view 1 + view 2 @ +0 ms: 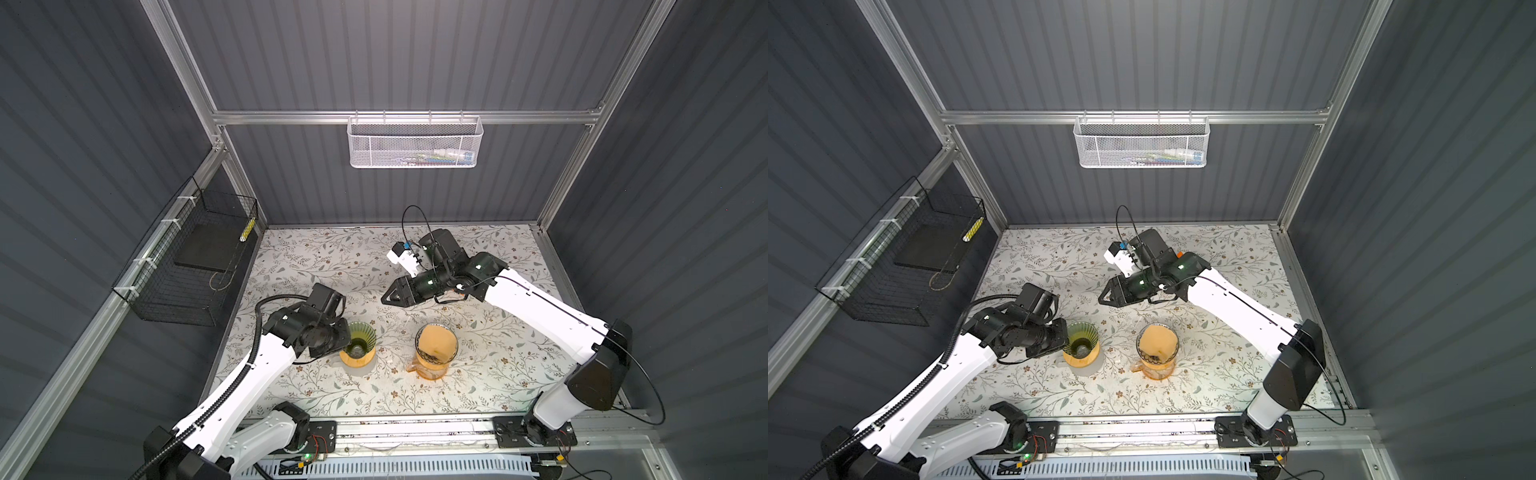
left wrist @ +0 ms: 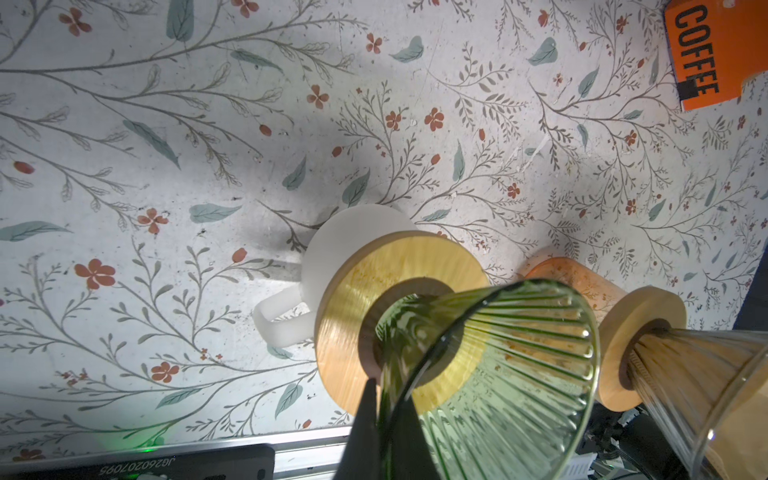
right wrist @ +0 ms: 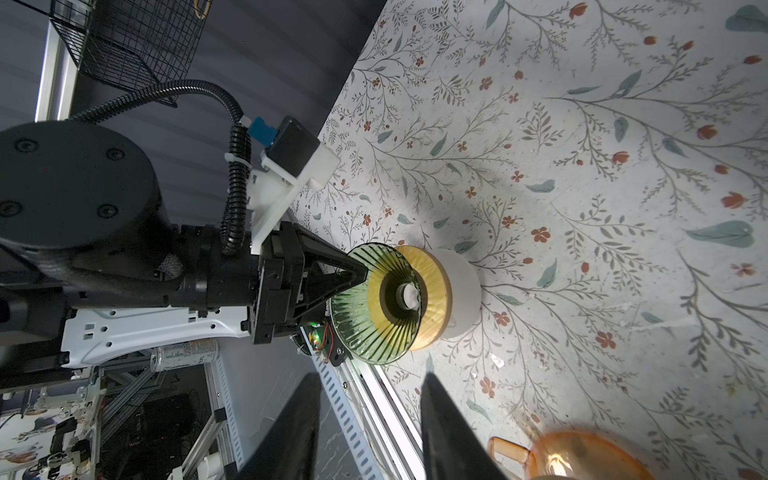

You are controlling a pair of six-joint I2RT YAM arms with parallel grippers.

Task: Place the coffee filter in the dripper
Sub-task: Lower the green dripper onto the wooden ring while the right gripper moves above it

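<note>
1. the left gripper [image 3: 358, 272] is clamped shut on the rim of the green dripper [image 1: 362, 337], one finger inside the ribbed glass wall and one outside.
2. that green dripper stands upright at its fingertips, on a wooden collar [image 2: 345, 332] over a white mug [image 2: 332, 249]; the mug's white shows through the bottom hole.
3. the coffee filter [image 1: 436, 341] sits on the far side of the green dripper from the left gripper, near but apart, tucked brown inside a clear dripper [image 2: 706, 374] on an orange server [image 1: 430, 372].
4. the right gripper [image 1: 384, 297] hangs above the floral table [image 1: 311, 257] with jaws partly apart and nothing between them.
5. from the right gripper the coffee filter lies near, below its fingertips and toward its own arm's base, not touching.
6. in the right wrist view its fingers [image 3: 295, 424] frame the green dripper ahead; the orange server blurs at the edge.
</note>
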